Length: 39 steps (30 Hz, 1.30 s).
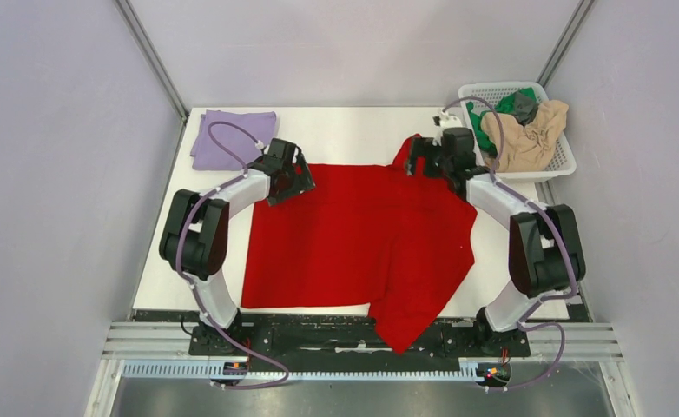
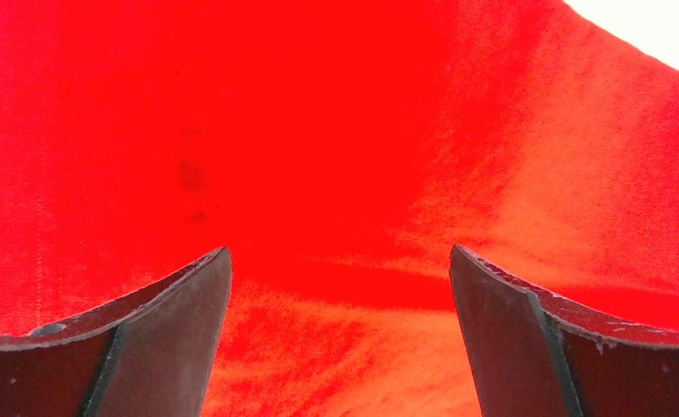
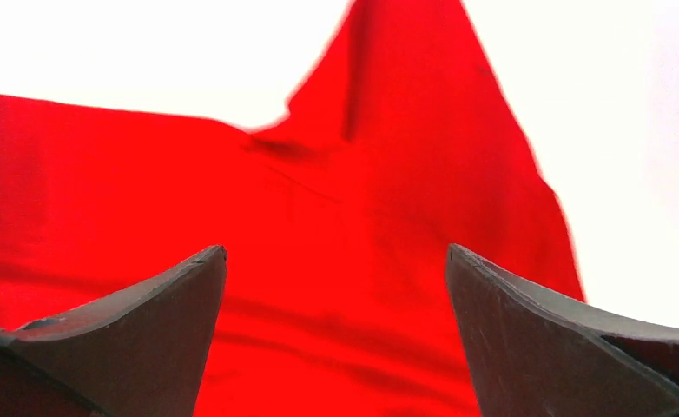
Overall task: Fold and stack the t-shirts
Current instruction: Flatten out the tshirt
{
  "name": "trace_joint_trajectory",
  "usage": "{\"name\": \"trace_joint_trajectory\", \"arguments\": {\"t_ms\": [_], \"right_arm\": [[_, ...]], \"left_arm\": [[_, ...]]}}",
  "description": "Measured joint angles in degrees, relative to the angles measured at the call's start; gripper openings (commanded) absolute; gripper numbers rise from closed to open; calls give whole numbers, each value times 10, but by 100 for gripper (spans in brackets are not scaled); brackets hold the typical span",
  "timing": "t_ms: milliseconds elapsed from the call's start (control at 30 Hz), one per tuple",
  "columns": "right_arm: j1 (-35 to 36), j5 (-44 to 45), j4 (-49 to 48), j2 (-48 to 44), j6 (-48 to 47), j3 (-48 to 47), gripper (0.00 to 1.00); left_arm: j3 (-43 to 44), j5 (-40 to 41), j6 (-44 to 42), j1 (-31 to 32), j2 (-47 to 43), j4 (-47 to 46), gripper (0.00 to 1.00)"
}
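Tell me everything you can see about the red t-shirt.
The red t-shirt is bright, plain, soft-looking cloth, spread mostly flat and unfolded across the middle of the white table. Its right part is rumpled, with a diagonal flap lying over it, and a corner hangs past the near edge. One sleeve peaks up at the far right. The left gripper and right gripper sit open at its far edge; contact is unclear.
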<state>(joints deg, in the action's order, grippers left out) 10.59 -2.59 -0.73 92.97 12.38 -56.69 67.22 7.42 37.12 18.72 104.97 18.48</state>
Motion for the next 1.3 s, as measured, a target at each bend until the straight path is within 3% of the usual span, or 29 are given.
{"name": "trace_joint_trajectory", "arguments": {"t_ms": [267,633,1000,1100,1300], "right_arm": [[47,-28,-18,157,0,-149,98],[71,-57,-12,281,21,-249,98],[79,-65,-121,458,56,-486,98],[78,-74,-129,439,47,-472,98],[79,-22,-52,190,-5,-203,98]], "left_arm": [[-19,6,-6,0,-64,1,100],[-52,21,-7,0,-68,9,100],[-53,31,-7,0,-68,12,100],[-53,31,-7,0,-68,13,100],[-43,35,-7,1,-68,27,100]]}}
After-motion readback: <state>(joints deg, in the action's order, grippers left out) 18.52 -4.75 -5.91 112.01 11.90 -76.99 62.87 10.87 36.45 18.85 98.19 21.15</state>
